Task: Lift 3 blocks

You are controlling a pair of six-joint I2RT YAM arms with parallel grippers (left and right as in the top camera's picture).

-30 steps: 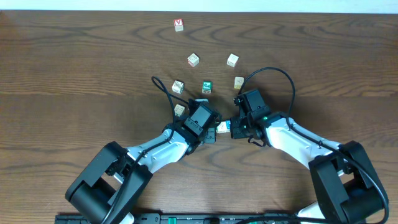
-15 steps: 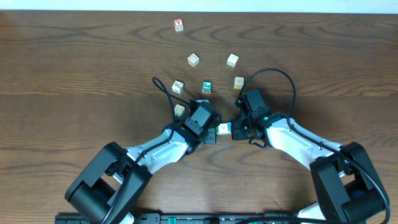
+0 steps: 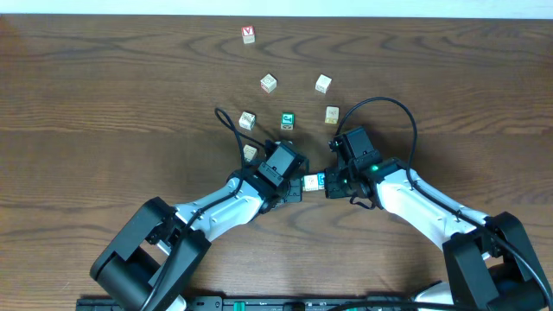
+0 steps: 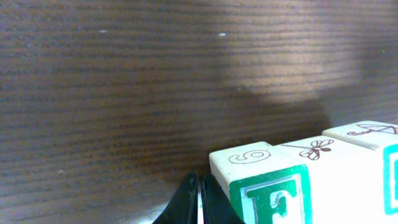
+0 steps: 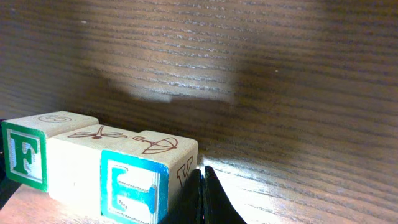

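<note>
Wooden and set tight in one row, the three blocks lie end to end near the middle of the dark table [image 3: 104,104]. The green block [image 5: 25,158], with a white F, is at one end. The cream block [image 5: 78,163], with a dragonfly drawn on top, is in the middle. The blue block [image 5: 134,186], with a white E, is at the other end. Each touches its neighbour and no gap shows. The left gripper [image 4: 199,185] has its fingers pressed together with nothing between them, and their tips meet the outer end of the green block. The right gripper [image 5: 203,179] is likewise closed on nothing, its tips against the blue block's outer end, the face that bears a V. The row is thus pressed lengthwise from both ends, not pinched by either gripper. From overhead only the cream and blue tops show between the two grippers, and the green block is hidden under the left one. Whether the row rests on the table or hangs clear of it I cannot tell. Beyond the grippers, loose cubes lie scattered apart from one another. A red cube [image 3: 249,34] is farthest off, a green cube [image 3: 287,121] is nearer, and five pale cubes [image 3: 269,83] lie around it, one of them just beside the left gripper.
</note>
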